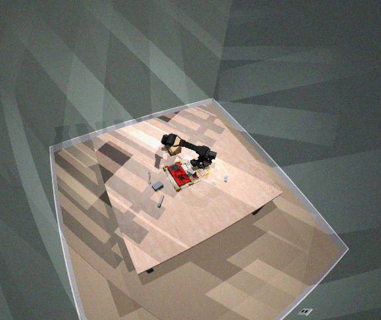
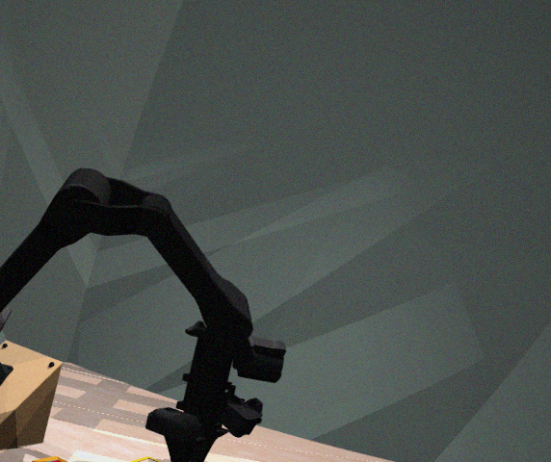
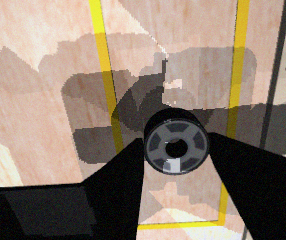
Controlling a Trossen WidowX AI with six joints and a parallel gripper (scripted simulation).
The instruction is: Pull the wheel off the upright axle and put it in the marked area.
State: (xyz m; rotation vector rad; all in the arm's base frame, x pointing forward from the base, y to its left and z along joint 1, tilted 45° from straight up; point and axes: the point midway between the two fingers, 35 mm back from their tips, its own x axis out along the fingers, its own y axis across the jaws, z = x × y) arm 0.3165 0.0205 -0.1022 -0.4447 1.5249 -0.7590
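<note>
Wheel [image 3: 176, 147]: grey hub, dark tyre, central bore; seen at centre of the wrist view, clamped between the two black fingers of the gripper [image 3: 178, 165]. Positioned over the yellow outline [image 3: 103, 75] marked on the table [image 3: 33, 100], between its left and right lines. Contact with the table cannot be told. In the exterior view, the arm [image 2: 176, 258] is bent low at lower left.

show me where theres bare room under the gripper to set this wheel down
The wheel, clamped in the gripper, hangs over bare wood between the two long yellow lines of the marked area; that strip looks free. It gets crowded past the right-hand line, where a dark rail and the red board lie.
</note>
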